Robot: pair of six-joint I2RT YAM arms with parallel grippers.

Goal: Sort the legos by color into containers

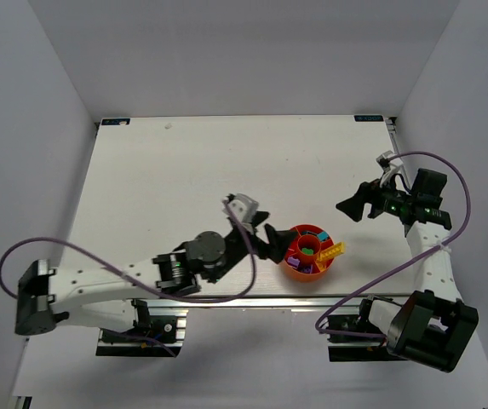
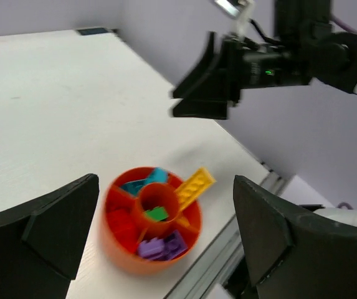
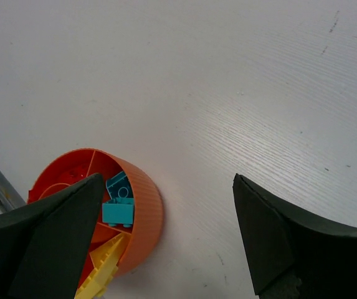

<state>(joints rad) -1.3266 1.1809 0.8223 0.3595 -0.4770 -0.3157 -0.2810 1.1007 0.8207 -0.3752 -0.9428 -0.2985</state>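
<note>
While the left pincer (image 1: 266, 234) and the right pincer (image 1: 352, 203) are held wide and empty at 10 and 1 o'clock of the tray (image 1: 299, 274), the legos (image 2: 162, 246) are seen grouped by colour in its compartments, a yellow plate (image 1: 332, 250) overhanging its 3 o'clock rim.

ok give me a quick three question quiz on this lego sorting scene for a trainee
1. True or false: the yellow plate lies flat inside the tray.
2. Which colour sits in the central cup? A red, B green, C purple.
3. Fill in: the left fingers and right fingers are both ___ and hold nothing.
Key: 1 false, it leans out over the rim. 2 B, the green lego. 3 open.
</note>
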